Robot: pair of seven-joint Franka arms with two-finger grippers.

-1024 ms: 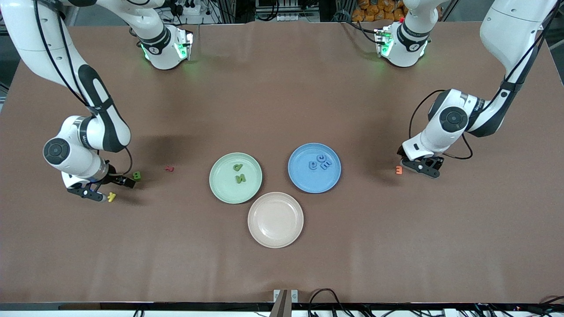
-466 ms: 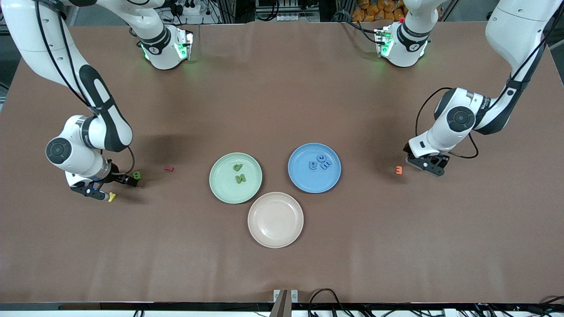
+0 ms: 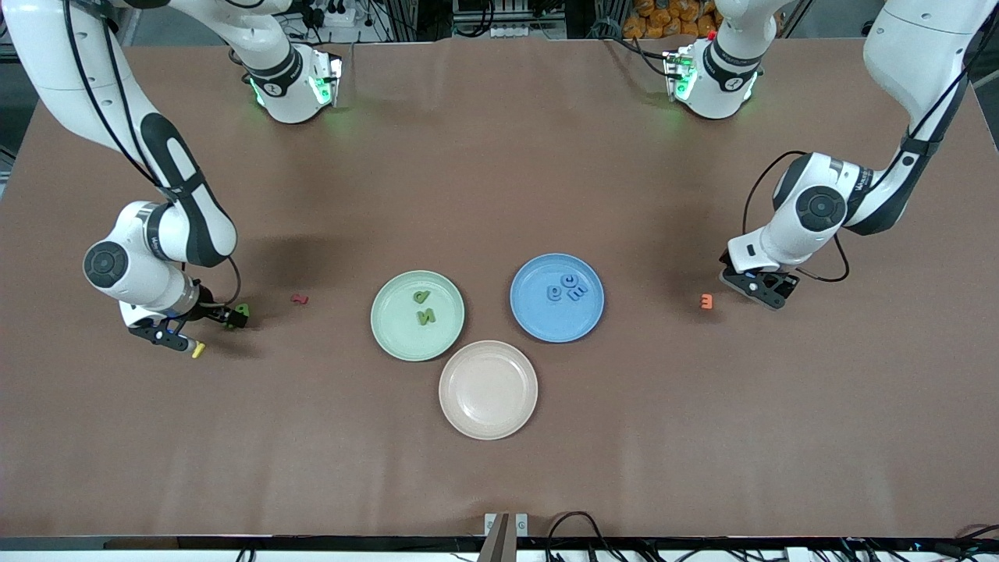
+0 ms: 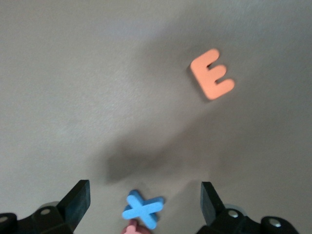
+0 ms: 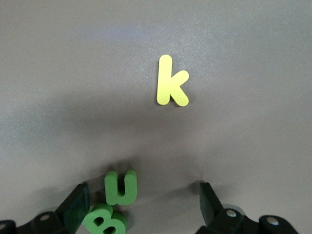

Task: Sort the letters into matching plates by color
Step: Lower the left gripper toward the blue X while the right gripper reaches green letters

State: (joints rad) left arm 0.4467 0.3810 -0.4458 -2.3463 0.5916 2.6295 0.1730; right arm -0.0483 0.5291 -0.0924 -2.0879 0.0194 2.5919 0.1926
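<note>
My right gripper (image 3: pixel 192 326) hangs open low over the table at the right arm's end. A green U (image 5: pixel 121 186) and a green B (image 5: pixel 104 220) lie close to one of its fingers (image 5: pixel 77 204), and a yellow k (image 5: pixel 171 81) lies apart from them. My left gripper (image 3: pixel 761 289) is open low over a blue X (image 4: pixel 143 209), which lies between its fingers (image 4: pixel 210 202) with a pink letter (image 4: pixel 130 228) touching it. An orange E (image 3: pixel 706 301) lies beside it. The green plate (image 3: pixel 390 328) holds two green letters (image 3: pixel 426 316). The blue plate (image 3: pixel 538 320) holds three blue letters (image 3: pixel 553 293).
The pinkish-beige plate (image 3: pixel 488 389) lies nearer the front camera than the other two plates, with nothing in it. A dark red letter (image 3: pixel 299 298) lies on the brown table between the right gripper and the green plate.
The left gripper has drifted away from the orange E toward the left arm's end. The right gripper has shifted slightly toward the green letters. No letter has moved.
</note>
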